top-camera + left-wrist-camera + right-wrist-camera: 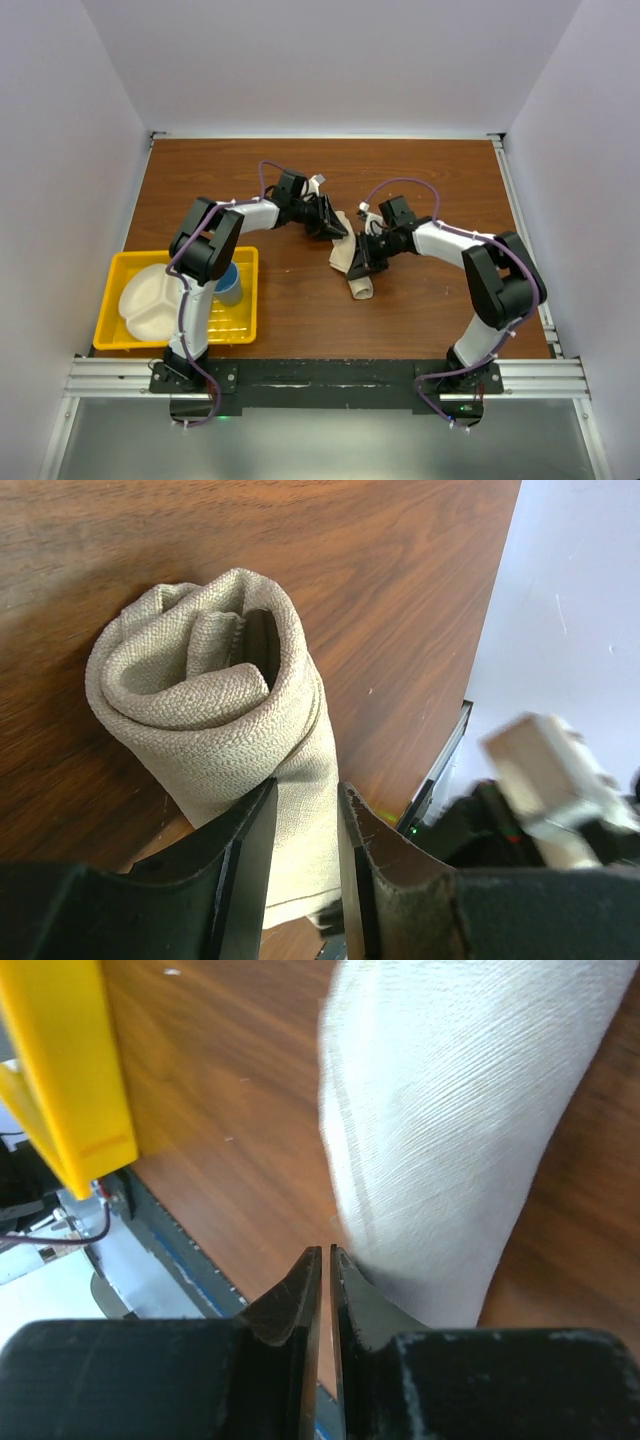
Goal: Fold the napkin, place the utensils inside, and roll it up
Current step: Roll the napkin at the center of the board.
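From above, the rolled beige cloth napkin is lying near the middle of the brown wooden table, between the two arms. The left gripper is meeting its far end, and the right gripper is staying close at its right side. In the left wrist view, the black fingers are standing apart across the thick body of the roll; no knife is showing, only a dark gap in the spiral. In the right wrist view, the jaws are standing almost together with nothing between them, just beside the cloth. The napkin is looking soft, light and ready to unroll, so I am judging a hold across the whole roll safer than one layer. No writing is showing.
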`<state>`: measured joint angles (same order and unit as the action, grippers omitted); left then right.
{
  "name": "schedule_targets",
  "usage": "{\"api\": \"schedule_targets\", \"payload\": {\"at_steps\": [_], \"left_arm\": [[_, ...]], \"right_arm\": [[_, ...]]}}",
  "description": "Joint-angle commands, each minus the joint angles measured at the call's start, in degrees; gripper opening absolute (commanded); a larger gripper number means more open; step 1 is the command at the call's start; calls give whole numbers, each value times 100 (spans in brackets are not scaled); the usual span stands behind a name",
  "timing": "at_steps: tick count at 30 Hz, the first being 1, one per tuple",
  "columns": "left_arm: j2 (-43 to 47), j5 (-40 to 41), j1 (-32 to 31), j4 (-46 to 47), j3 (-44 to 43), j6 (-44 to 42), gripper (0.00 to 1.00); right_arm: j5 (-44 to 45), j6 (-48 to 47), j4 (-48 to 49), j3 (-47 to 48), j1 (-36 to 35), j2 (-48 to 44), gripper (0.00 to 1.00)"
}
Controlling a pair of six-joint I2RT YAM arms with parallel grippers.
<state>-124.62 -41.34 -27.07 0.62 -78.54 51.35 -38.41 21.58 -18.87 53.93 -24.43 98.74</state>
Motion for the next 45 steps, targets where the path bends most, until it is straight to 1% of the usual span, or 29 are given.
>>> {"api": "schedule_targets", "payload": {"at_steps": [1, 4, 6, 9, 14, 18, 20, 23, 29, 31, 37, 42, 45], "left_arm": [[-142, 425, -9, -475, 23, -319, 36], [-124, 408, -18, -467, -3, -301, 36], [-98, 381, -9, -502, -38, -310, 36], [-37, 364, -9, -580, -135, -336, 36], [69, 241, -9, -625, -389, -284, 37], [122, 144, -9, -598, -574, -178, 38], [139, 109, -9, -581, -618, -126, 38], [175, 82, 0, -520, -662, -38, 38], [227, 47, 70, -502, -838, 76, 38], [245, 47, 97, -362, -856, 199, 38], [26, 144, 246, -273, -944, 288, 38], [-308, 240, 430, -343, -996, 121, 38], [-414, 302, 457, -554, -1189, -28, 38]], "right_arm": [[158, -93, -205, 118, 34, -715, 15], [80, -128, -29, -224, 78, -489, 12], [62, -67, 286, -548, 78, -426, 12], [176, -162, 402, -691, 87, -303, 11], [89, -233, 26, -384, 87, -364, 11], [-140, -85, -204, 264, 78, -566, 12], [-79, -40, -292, 608, 96, -540, 14], [-17, -40, -266, 872, 219, -277, 13], [-8, -241, -160, 1101, 351, 417, 11], [-17, -321, -178, 1102, 359, 610, 10], [-61, -409, -90, 865, 351, 699, 9], [-158, -304, -90, 882, 351, 585, 10], [-158, -304, -222, 979, 351, 489, 11]]}}
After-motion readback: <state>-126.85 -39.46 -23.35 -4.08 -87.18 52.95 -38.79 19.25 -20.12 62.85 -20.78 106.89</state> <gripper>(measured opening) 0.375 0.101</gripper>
